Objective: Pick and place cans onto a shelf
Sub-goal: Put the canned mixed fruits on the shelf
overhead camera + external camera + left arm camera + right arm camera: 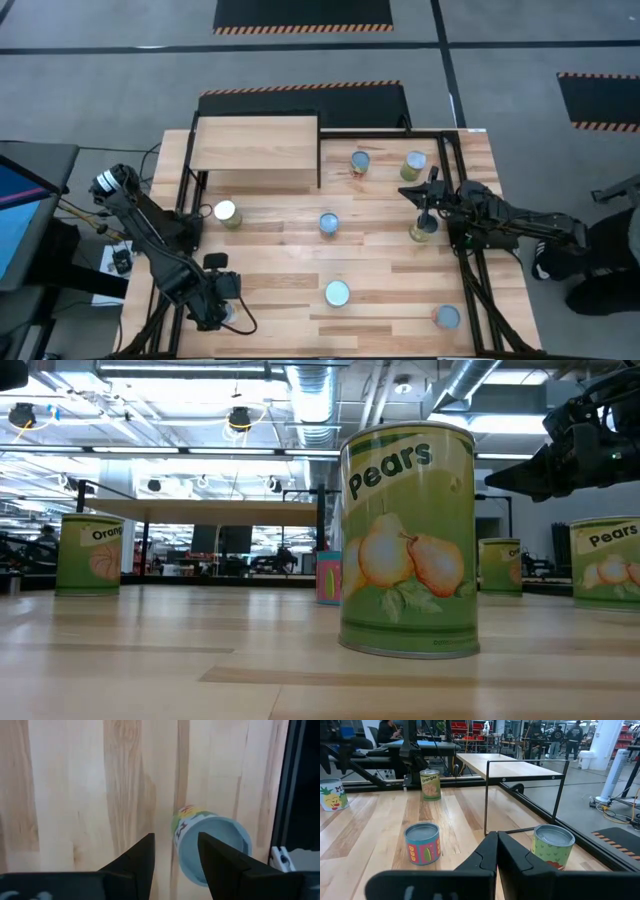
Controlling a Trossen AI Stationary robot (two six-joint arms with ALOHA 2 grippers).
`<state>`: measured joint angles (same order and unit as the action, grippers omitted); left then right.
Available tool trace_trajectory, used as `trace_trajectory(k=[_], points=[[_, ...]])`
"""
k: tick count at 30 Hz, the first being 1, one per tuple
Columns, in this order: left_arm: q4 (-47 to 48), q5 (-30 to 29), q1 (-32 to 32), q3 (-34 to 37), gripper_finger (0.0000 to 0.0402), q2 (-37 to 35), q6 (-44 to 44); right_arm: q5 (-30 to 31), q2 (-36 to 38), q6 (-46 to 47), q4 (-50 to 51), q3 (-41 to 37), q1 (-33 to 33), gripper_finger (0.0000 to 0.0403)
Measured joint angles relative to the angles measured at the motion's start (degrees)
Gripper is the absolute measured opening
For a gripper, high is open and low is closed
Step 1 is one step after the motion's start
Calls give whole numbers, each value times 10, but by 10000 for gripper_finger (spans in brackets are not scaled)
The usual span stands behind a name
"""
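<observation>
- Worktop [280, 275] of pale planks; shelf [256, 142] stands raised at its far left corner on a black frame, top bare
- Cans all sit on the worktop, none on the shelf
- Far side, right of the shelf: two cans side by side, one [360, 162] nearer the shelf, one [413, 165] with a green label nearer the right arm
- Orange can [227, 212] stands just in front of the shelf, near the left arm's elbow; in the low view it reads "Orang..." at left [89, 554]
- Small can [329, 224] mid-worktop, well apart from the others
- Pears can [337, 293] on the near side, centre; in the low view it fills the middle [407, 540], upright
- Can [446, 318] at the near right corner, orange-red label
- Can [423, 231] by the right edge, partly hidden under the right arm
- Left gripper [222, 312] at the near left corner, low over the worktop; fingers [140, 862] spread, nothing between them; a multicoloured can [210, 847] lies just beside one finger, by the worktop edge
- Right gripper [428, 195] over the right side, pointing left across the worktop; fingers [485, 855] pressed together, holding nothing; wrist view shows a pink-blue can [422, 842] and a green can [552, 845] ahead on either side, shelf beyond
- People stand in the room far behind the shelf
</observation>
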<state>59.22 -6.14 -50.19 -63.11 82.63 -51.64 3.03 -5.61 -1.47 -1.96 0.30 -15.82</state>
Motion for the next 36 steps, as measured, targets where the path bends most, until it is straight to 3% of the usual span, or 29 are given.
trace_trajectory(k=[8,36], points=[[-24,33,-2,36,137,0,37,0,0,0,0,0,0,33],[-48,33,-2,41,137,0,55,0,0,0,0,0,0,33]])
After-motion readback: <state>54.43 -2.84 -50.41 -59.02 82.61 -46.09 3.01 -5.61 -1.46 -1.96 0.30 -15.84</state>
